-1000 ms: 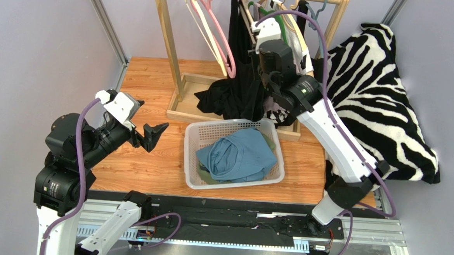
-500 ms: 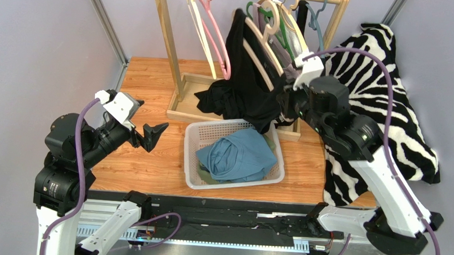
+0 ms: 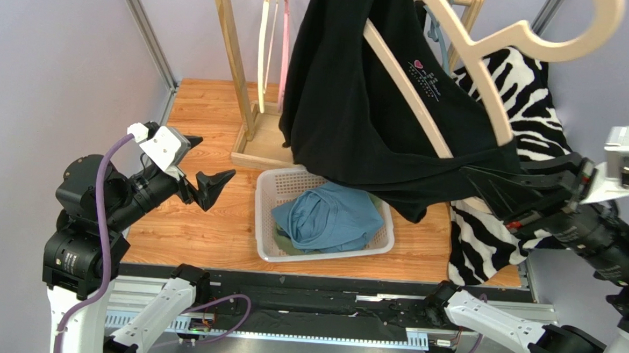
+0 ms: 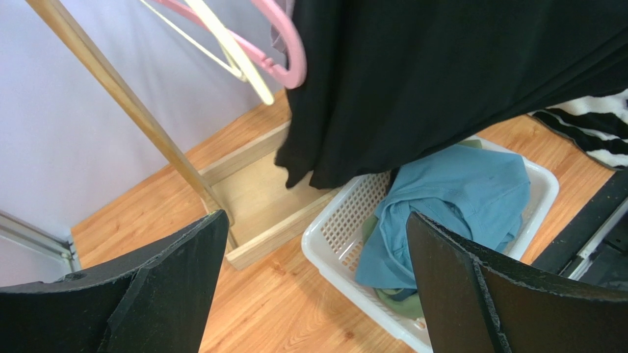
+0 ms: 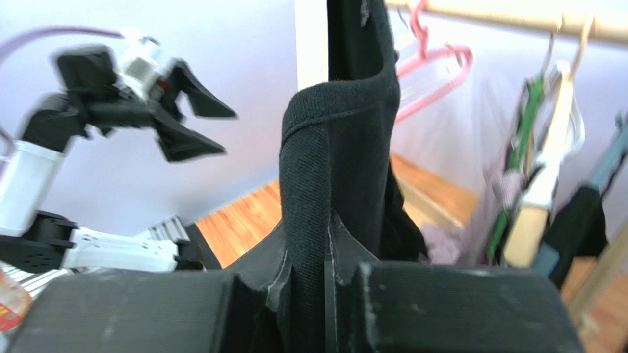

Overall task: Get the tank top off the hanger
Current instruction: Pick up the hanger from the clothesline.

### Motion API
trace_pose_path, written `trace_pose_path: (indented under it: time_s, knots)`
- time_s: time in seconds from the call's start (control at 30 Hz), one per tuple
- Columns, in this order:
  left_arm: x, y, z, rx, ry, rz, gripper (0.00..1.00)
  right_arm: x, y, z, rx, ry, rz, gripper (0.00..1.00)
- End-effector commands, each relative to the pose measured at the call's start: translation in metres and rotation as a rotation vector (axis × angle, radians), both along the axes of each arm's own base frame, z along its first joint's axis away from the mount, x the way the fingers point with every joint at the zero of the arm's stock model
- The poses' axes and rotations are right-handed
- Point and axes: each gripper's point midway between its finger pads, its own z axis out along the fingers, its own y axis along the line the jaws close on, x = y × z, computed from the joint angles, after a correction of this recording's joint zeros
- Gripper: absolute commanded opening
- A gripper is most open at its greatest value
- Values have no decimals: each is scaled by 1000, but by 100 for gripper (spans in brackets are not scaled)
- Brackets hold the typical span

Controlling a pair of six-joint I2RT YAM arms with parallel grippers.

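A black tank top point(image 3: 355, 90) hangs on a beige wooden hanger point(image 3: 477, 68), lifted high and close to the top camera. My right gripper point(image 3: 487, 189) is shut on the top's shoulder strap at the right. In the right wrist view its jaws pinch a band of the black fabric point(image 5: 332, 147), gripper point(image 5: 326, 254). My left gripper point(image 3: 203, 167) hovers open over the table's left side, nothing between its fingers. In the left wrist view the left gripper point(image 4: 313, 250) faces the tank top point(image 4: 442, 73), which hangs above and beyond it.
Under the tank top sits a white basket point(image 3: 265, 222) holding a blue garment point(image 3: 332, 218). The wooden rack point(image 3: 231, 51) with a pink hanger point(image 3: 285, 30) and its base tray point(image 3: 255, 145) stands behind. A zebra-print fabric point(image 3: 540, 99) lies at the right.
The right arm swung back and up to the near right, pulling the tank top and its hanger away from the rack toward the camera. The left arm has barely moved.
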Motion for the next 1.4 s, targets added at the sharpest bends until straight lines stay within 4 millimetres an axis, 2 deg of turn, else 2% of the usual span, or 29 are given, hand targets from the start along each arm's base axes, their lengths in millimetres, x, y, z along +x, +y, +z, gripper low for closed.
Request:
trace_pose_path:
  time_s: [0.0,0.17,0.23,0.27,0.4,0.43,0.53,0.7,0.87,0.9,0.97,1.03,1.1,1.13,1.23,1.27,1.33,1.37]
  knots:
    - [-7,-3,5,-24,4,-20,99,-17,10,49,61,-154,108,0]
    - [-8,-3,9,-29,-2,-26,99,-8,19,65,61,-180,107,0]
    - [-8,-5,10,-29,-4,-34,99,-11,19,79,82,-216,118,0]
    - [-8,-5,10,-32,0,-34,99,-7,25,81,78,-216,127,0]
    - [-9,-5,11,-31,-1,-35,99,-15,18,113,145,-298,127,0]
    - [-10,-5,12,-29,-8,-38,99,-20,14,125,182,-338,126,0]
    - [-10,-4,12,-28,-9,-36,99,-32,4,145,251,-404,133,0]
    - [-9,-4,12,-25,-9,-36,99,-36,3,149,251,-410,138,0]
    - [-10,-5,11,-27,-11,-39,99,-13,16,115,160,-305,108,0]
    - [-11,-4,11,-28,-13,-39,99,-3,23,100,124,-264,103,0]
    - [-12,-4,11,-24,-17,-38,99,0,25,79,86,-212,99,0]
    - [-14,-4,13,-23,-26,-42,99,15,40,40,1,-116,104,0]
    - [-17,-4,14,-21,-29,-50,99,19,44,13,-49,-53,109,0]
    - [-20,-5,18,-23,-40,-60,99,28,53,-15,-103,19,116,0]
    - [-23,-7,22,-39,-27,-72,99,27,57,-48,-148,96,137,0]
    - [-23,-9,23,-48,-26,-78,99,30,62,-67,-178,136,144,0]
    - [-27,-14,22,-74,-23,-107,99,25,58,-79,-179,151,150,0]
    - [-28,-15,21,-84,-22,-112,99,27,61,-94,-197,181,152,0]
